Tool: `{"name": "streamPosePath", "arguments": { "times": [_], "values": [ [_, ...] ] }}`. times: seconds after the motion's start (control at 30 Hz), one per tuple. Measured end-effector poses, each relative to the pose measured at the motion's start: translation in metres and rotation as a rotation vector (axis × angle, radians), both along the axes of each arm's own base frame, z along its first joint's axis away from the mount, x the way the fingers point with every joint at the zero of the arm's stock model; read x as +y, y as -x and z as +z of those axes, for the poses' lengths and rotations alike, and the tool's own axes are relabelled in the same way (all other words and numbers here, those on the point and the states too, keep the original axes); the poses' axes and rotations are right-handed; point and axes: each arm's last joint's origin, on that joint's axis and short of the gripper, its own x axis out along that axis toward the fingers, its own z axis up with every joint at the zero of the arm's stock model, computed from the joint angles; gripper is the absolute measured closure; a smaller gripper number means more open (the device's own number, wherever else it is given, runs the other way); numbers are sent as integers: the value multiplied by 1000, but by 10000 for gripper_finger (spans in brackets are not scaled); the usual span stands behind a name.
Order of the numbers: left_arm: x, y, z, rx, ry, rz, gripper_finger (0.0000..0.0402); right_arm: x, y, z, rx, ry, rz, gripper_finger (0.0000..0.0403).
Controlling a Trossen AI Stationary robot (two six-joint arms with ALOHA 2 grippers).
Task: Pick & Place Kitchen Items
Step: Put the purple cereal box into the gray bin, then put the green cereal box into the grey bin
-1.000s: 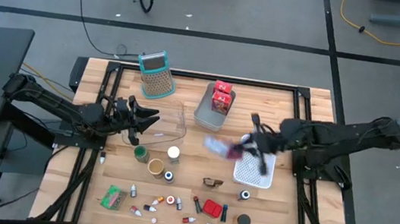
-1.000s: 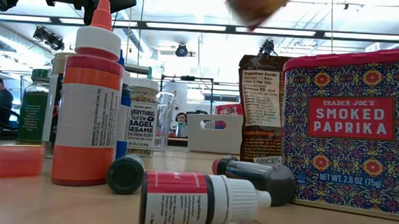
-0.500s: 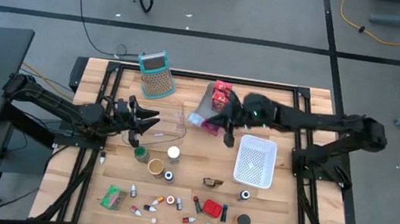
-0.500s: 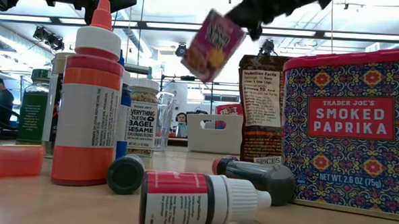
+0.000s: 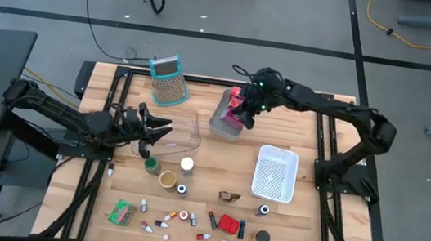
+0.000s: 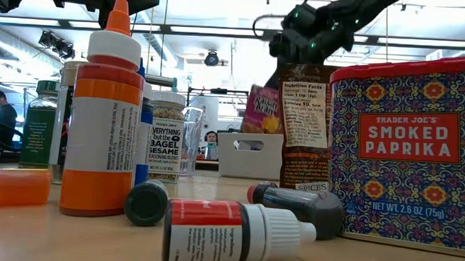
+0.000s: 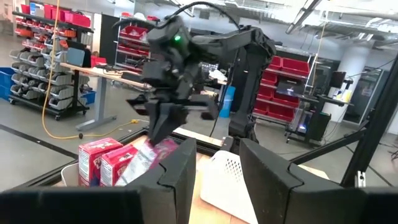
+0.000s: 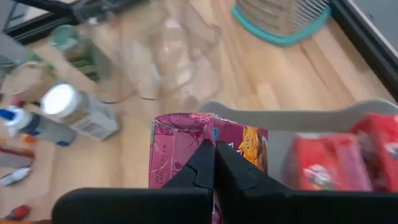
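My right gripper is shut on a pink packet over the grey bin at the table's far middle. Two red boxes stand in that bin. In the low view the pink packet hangs just above the grey bin. Whether it touches the bin, I cannot tell. My left gripper waits open at the left, beside a clear container, with nothing between its fingers. Small bottles, jars and packets lie loose on the near part of the table. My right gripper pinches the pink packet between its two fingers, at the packet's upper edge. The fingers slant down from the table's right side. The packet hangs below them, tilted, its lower end at about the height of the bin's rim.
A white basket lies right of centre. The teal-handled grater stands at the far left. Jars stand near the clear container. A paprika tin and an orange bottle stand by the near edge.
My right gripper has carried the pink packet from above the white basket toward the table's far left, sinking and rolling on the way. It now stands over the grey bin. The packet has stayed in the shut fingers and now hangs more upright.
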Motion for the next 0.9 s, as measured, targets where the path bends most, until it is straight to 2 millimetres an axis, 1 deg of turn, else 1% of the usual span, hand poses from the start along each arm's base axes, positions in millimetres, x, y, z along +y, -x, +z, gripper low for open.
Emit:
{"name": "streamPosePath", "arguments": {
  "times": [0.17, 0.33, 0.47, 0.63, 0.8, 0.9],
  "values": [
    [0, 0, 0, 0, 0, 0, 270, -18, 7, -15, 70, -40, -46, 396],
    [0, 0, 0, 1, 0, 0, 270, -28, 11, -23, 109, -65, -76, 389],
    [0, 0, 0, -1, 6, -1, 270, -32, 11, -25, 101, -62, -91, 364],
    [0, 0, 0, -6, 23, -4, 270, -36, 13, -26, 111, -52, -120, 324],
    [0, 0, 0, -7, 25, -4, 270, -40, 13, -25, 125, 46, -150, 290],
    [0, 0, 0, -7, 25, -4, 270, -42, 10, -23, 100, 103, -142, 277]
  ]
}}
